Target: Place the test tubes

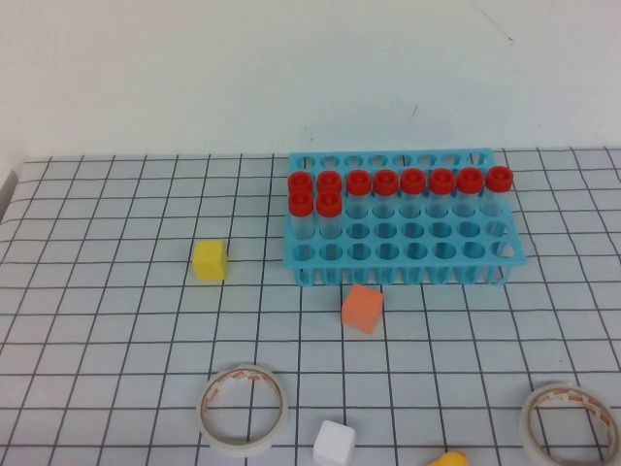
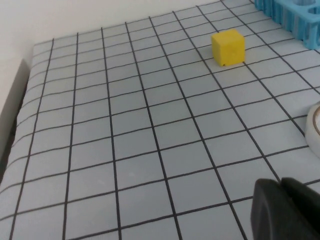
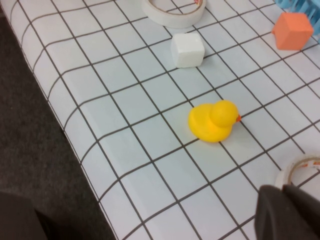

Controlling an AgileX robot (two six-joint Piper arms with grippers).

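L gripper (image 2: 284, 200), R gripper (image 3: 285, 205) closed, near-side; tubes (image 1: 400, 184) well apart.

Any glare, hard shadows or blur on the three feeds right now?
High view: even, soft light, faint shadows beside the blue rack, no glare; neither arm shows. Left wrist view: yellow cube clear with a small shadow; the shut left gripper, low over the table, is a dark out-of-focus mass. Right wrist view: duck clear; the shut right gripper near the table's edge is also soft.
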